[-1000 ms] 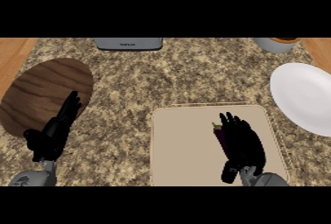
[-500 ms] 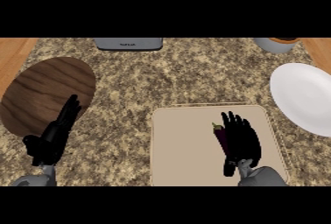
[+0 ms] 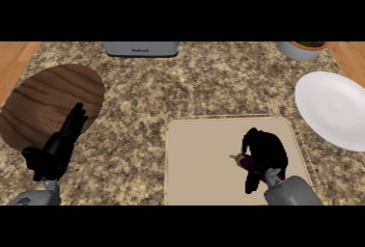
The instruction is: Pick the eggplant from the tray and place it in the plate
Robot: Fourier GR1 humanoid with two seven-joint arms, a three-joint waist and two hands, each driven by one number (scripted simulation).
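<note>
Now right hand (image 3: 265, 150) curls round one eggplant (image 3: 246, 162) on one tray (image 3: 200, 164).

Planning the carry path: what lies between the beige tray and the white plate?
Only bare speckled stone counter lies between the beige rectangular tray and the white round plate, head view.

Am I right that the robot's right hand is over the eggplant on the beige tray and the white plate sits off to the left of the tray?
Not quite. In the head view the white plate sits to the right of the beige tray, not the left. The rest holds: the right hand is over the eggplant on the tray.
</note>
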